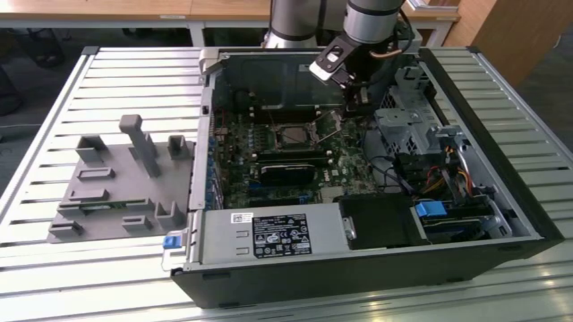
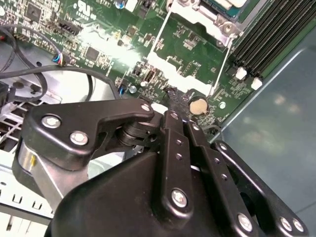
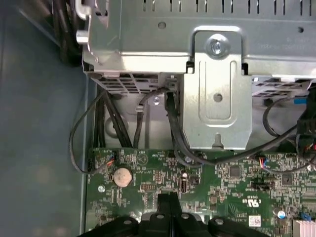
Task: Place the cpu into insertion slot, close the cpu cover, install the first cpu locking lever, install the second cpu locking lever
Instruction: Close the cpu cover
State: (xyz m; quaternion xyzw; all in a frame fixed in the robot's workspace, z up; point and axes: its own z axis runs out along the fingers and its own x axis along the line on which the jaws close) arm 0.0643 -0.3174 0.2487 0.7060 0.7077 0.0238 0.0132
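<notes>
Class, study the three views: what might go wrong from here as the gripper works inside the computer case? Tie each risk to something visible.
1. The gripper sits close over the green circuit board, beside the coin battery; a slip might scrape parts.
2. Loose black cables hang close by and might snag the arm.

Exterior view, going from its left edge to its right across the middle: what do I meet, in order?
Grey plastic holder → socket on the green board → tool → metal drive cage → black case wall.
</notes>
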